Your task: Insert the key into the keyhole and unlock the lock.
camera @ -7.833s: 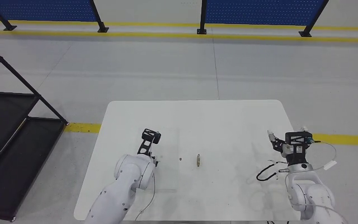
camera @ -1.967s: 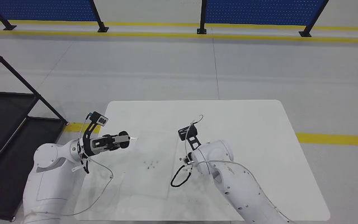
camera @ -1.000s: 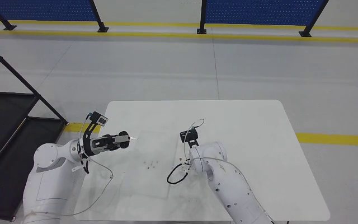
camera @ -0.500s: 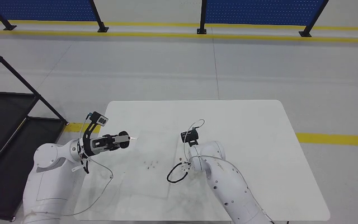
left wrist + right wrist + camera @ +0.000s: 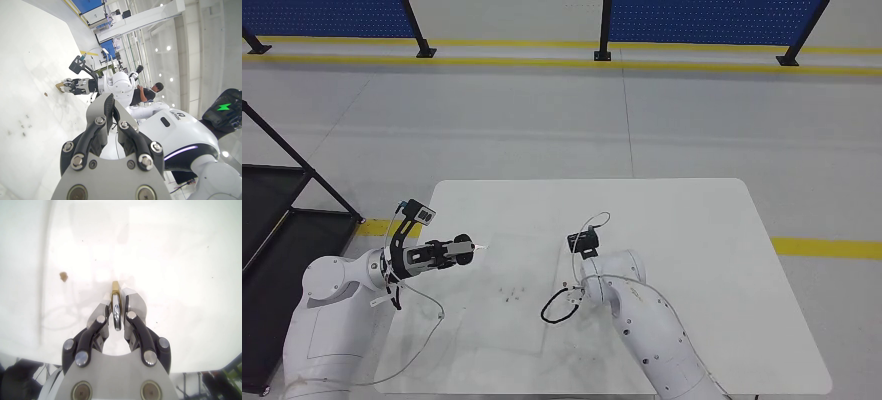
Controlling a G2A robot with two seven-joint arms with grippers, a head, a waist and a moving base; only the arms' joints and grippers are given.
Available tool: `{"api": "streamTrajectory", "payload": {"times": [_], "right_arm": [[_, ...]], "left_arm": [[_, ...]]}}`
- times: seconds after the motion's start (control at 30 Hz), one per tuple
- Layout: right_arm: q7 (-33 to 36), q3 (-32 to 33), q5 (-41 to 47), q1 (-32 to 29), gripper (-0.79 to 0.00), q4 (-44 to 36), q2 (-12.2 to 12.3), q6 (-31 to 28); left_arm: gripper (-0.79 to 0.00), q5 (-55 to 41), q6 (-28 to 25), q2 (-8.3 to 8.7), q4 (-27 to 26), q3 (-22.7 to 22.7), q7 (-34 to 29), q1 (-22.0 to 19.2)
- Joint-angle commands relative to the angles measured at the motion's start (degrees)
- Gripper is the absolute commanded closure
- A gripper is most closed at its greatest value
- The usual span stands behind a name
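Observation:
My right gripper (image 5: 115, 298) is shut on a small padlock (image 5: 115, 289). Its brass body pokes out past the fingertips, down at the white table (image 5: 692, 230), and its silver shackle (image 5: 116, 313) lies between the fingers. The left wrist view shows that same gripper (image 5: 65, 86) with the padlock (image 5: 59, 87) low over the table. In the top view the right arm (image 5: 594, 283) is at the table's middle. My left gripper (image 5: 470, 246) hovers off to the left, fingers (image 5: 105, 106) pressed together. I cannot make out a key between them.
A small brown bit (image 5: 63, 276) lies on the table beside the padlock; what it is I cannot tell. Several dark specks (image 5: 512, 293) lie between the arms. A black cable loop (image 5: 557, 312) hangs by the right arm. A black rack (image 5: 282, 250) stands left of the table.
Since 7.8 s ago the padlock, then lying free mid-table, has been taken by the right gripper, and the left arm has swung out left. Over the last second the right arm barely shifted.

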Motion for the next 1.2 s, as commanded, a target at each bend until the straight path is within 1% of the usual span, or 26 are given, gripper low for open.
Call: {"api": "streamTrajectory", "payload": {"times": [0.0,0.1,0.27,0.47,0.63,0.73,0.87,1.03,1.1,1.17], "right_arm": [[0.0,0.86,0.18,-0.51,0.0,-2.2,0.04,0.0],[0.0,3.66,1.98,-1.42,0.0,-5.55,0.21,0.0],[0.0,11.47,12.15,-3.04,0.0,-11.03,0.87,-0.15],[-1.16,22.34,31.39,-5.53,0.0,-13.34,1.7,-2.39],[-6.08,29.56,50.51,-7.97,0.0,-9.87,2.06,-6.82],[-8.84,32.2,60.63,-9.3,0.0,-7.26,2.22,-9.96],[-11.52,34.25,69.58,-10.52,0.0,-5.3,2.58,-12.7],[-13.19,35.71,78.98,-12.22,0.0,-4.81,3.07,-14.82],[-14.14,36.26,79.78,-13.01,0.0,-5.45,3.41,-14.66],[-13.41,36.03,80.84,-13.48,0.0,-6.01,3.74,-14.59]], "left_arm": [[0.0,0.0,0.0,0.0,0.0,0.0,0.0,0.0],[0.0,0.0,0.0,0.0,0.0,0.0,0.0,0.0],[0.0,0.0,0.0,0.0,0.0,0.0,0.0,0.0],[0.0,0.0,0.0,0.0,0.0,0.0,0.0,0.0],[0.0,0.0,0.0,0.0,0.0,0.0,0.0,0.0],[0.0,0.0,0.0,0.0,0.0,0.0,0.0,0.0],[0.0,0.0,0.0,0.0,0.0,0.0,0.0,0.0],[0.0,0.0,0.0,0.0,0.0,0.0,0.0,0.0],[0.0,0.0,0.0,0.0,0.0,0.0,0.0,0.0],[0.0,0.0,0.0,0.0,0.0,0.0,0.0,0.0]]}}
